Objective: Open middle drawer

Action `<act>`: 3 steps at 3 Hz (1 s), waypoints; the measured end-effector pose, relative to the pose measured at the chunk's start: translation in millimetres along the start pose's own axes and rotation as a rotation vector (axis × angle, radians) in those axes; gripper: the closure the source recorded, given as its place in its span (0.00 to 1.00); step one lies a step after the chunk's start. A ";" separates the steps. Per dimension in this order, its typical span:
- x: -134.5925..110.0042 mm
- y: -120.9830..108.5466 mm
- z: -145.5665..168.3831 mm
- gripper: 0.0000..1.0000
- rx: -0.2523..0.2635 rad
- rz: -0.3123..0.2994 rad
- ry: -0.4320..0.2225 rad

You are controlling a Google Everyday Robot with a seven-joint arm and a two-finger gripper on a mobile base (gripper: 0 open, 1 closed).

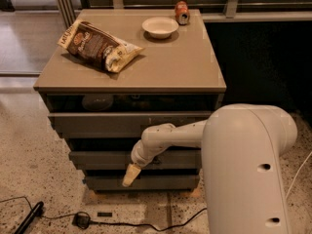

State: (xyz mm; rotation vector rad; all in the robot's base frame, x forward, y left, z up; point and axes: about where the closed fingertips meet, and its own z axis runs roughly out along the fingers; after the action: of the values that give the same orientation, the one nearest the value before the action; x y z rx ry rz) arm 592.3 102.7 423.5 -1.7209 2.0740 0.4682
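Observation:
The grey-taupe cabinet (131,72) has three handleless drawers stacked in steps. The middle drawer (102,159) is the plain front of medium height, below the taller top front (97,124) and above the short bottom front (165,182). My gripper (129,175), with pale yellowish tips, points downward at the lower edge of the middle drawer front, over the dark gap above the bottom drawer, left of centre. My white arm (170,138) reaches to it from the right, crossing the middle drawer front.
On the cabinet top lie a brown chip bag (100,45), a white bowl (160,26) and a red can (182,12). My bulky white arm housing (243,169) fills the lower right. A black cable and plug (83,221) lie on the speckled floor.

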 end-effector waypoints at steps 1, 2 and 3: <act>3.3 10.5 -9.5 0.00 -0.039 -0.013 -0.018; 28.9 55.1 -32.9 0.00 -0.143 -0.041 -0.025; 32.6 63.1 -32.5 0.00 -0.157 -0.054 -0.022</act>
State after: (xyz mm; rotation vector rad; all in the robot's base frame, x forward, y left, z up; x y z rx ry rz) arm 522.1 70.5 435.1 -1.8456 2.0170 0.6455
